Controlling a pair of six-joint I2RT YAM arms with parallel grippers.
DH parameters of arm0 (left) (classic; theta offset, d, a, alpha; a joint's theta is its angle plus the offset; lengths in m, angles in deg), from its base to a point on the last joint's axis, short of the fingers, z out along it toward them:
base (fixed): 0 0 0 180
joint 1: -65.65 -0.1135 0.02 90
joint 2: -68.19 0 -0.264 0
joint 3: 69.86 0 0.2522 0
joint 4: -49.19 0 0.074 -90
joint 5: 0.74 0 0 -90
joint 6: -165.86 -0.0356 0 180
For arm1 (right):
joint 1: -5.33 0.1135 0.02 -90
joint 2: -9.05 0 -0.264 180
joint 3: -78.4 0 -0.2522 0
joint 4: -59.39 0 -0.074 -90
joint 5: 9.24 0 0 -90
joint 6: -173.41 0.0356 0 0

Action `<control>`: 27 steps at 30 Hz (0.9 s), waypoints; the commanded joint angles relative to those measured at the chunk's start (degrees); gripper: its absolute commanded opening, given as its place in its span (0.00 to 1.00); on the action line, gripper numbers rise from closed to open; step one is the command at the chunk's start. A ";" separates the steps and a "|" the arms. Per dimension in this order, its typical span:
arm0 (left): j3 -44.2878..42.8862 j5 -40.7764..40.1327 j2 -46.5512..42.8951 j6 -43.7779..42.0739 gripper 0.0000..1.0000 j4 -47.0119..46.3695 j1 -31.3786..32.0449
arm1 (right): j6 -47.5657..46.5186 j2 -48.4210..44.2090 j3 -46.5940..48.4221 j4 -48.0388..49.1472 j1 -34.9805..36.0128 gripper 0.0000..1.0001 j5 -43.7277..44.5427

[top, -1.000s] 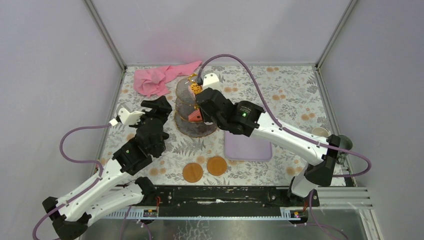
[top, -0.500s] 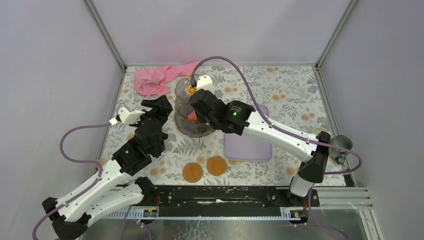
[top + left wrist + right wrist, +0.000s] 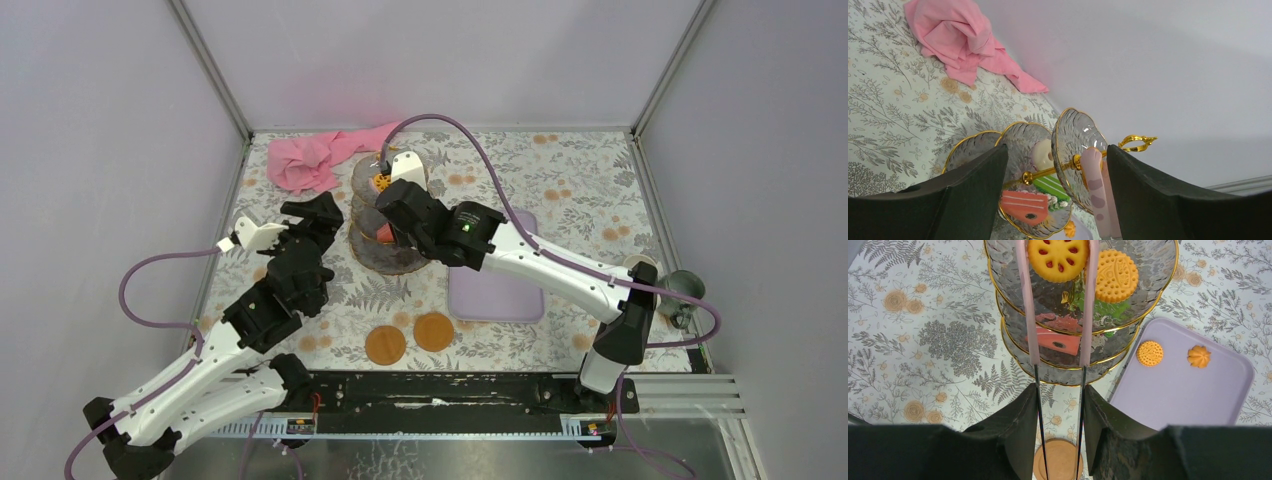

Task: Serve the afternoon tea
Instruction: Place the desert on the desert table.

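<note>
The three-tier glass stand (image 3: pixel 385 258) with a gold stem stands mid-table. My right gripper (image 3: pixel 1060 392) is shut on the pink tongs (image 3: pixel 1027 315). Their tips flank an orange biscuit with red holes (image 3: pixel 1057 259) over the top tier (image 3: pixel 1153 260). I cannot tell whether that biscuit rests on the glass. A second orange biscuit (image 3: pixel 1117 276) lies on that tier. A red cake slice (image 3: pixel 1024 206), a green cake (image 3: pixel 1053 185) and a white doughnut (image 3: pixel 1042 152) sit lower down. My left gripper (image 3: pixel 1057 150) is open, just left of the stand and touching nothing.
A lilac tray (image 3: pixel 1178 390) right of the stand holds a round biscuit (image 3: pixel 1150 353) and an orange swirl pastry (image 3: pixel 1199 356). Two brown coasters (image 3: pixel 385 345) (image 3: pixel 433 331) lie near the front. A pink cloth (image 3: pixel 310 160) is at the back left. A cream mug (image 3: pixel 640 264) and a grey-green mug (image 3: pixel 685 284) are at the right.
My right arm has moved slightly left and down, keeping the tongs and biscuit over the stand's top tier. The left arm has stayed put.
</note>
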 commanded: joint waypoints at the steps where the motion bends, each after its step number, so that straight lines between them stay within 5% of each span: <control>1: 0.43 -1.03 -0.69 -1.54 0.80 -1.90 0.14 | 0.69 -0.41 2.00 2.75 0.48 0.32 0.99; 27: 0.14 -0.99 0.95 -0.33 0.80 -1.44 0.12 | 0.23 -2.96 -1.92 4.25 0.41 0.43 1.66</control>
